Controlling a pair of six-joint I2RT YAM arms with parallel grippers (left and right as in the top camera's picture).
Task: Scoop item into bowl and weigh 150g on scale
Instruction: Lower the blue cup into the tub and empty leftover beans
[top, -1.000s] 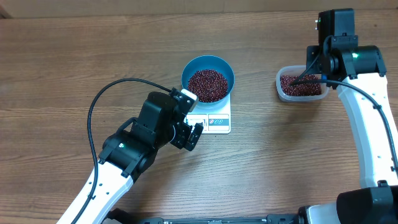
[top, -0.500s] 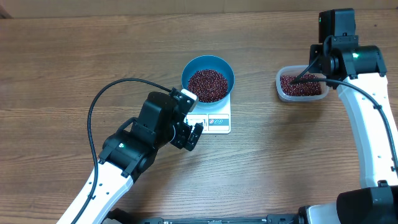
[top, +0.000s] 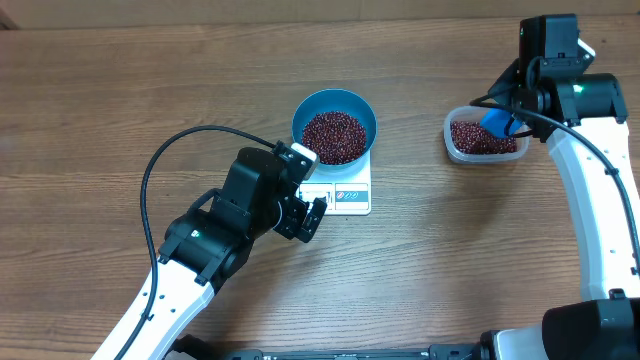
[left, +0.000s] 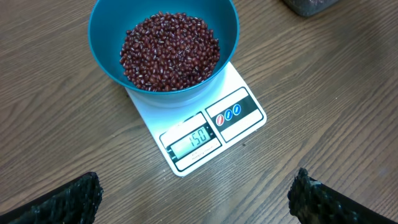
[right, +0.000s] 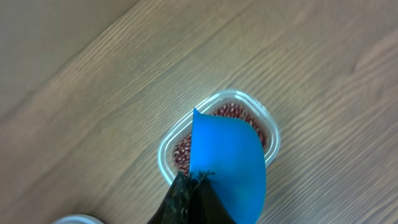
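**Filled bowl on the scale, left pincer spread in front of it**

The blue bowl (top: 334, 125) sits on the far part of the white scale (top: 346, 196), its rim overhanging the platform at the back and sides. A loose heap of dark red-brown beans (left: 169, 51) fills its middle. In the left wrist view the scale's display (left: 194, 140) reads 150.

The left pincer (top: 307, 188) hangs just beside the scale's front left corner with its jaws spread wide and nothing between them. Bowl and beans lie just beyond it, apart from both fingertips.

Well to the right on the table (top: 450, 260), the right pincer (top: 505, 118) is clamped on a small blue scoop (right: 227, 162). The scoop is over a clear plastic tub (top: 452, 140) holding more beans. Whether it touches them cannot be told.
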